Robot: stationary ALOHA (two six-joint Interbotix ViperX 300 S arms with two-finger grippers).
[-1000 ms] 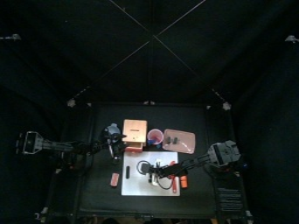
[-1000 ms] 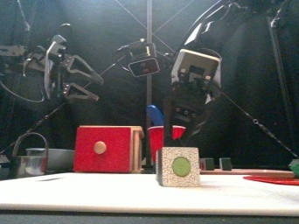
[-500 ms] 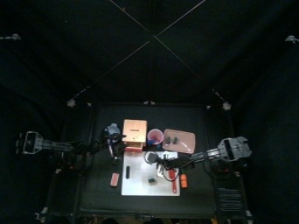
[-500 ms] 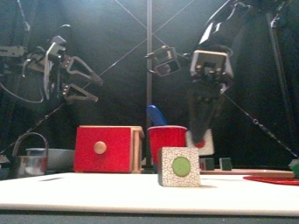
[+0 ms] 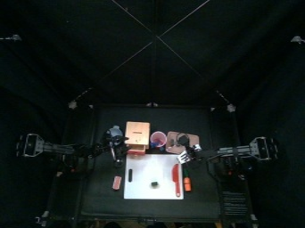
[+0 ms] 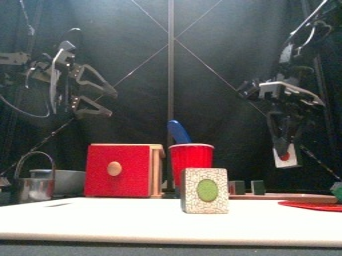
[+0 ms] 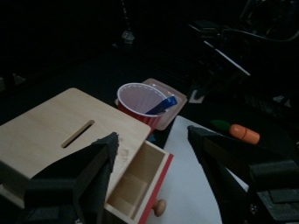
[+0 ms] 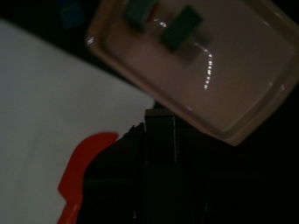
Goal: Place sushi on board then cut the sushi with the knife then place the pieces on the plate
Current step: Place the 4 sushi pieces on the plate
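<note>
One sushi piece, pale-rimmed with a green centre, stands upright on the white board; from above it is a small dark block. A red knife lies on the board's right part, also seen as the red knife in the right wrist view. Two dark sushi pieces lie on the pink tray. My right gripper hangs shut and empty between board and tray. My left gripper is open above the wooden box.
The box's red drawer stands pulled out. A red cup holding a blue knife stands behind the board. An orange toy lies at the board's right edge, a metal cutter far left.
My right arm has lifted from the middle of the board and pulled back to the right. The sushi piece and the left arm have not moved.
</note>
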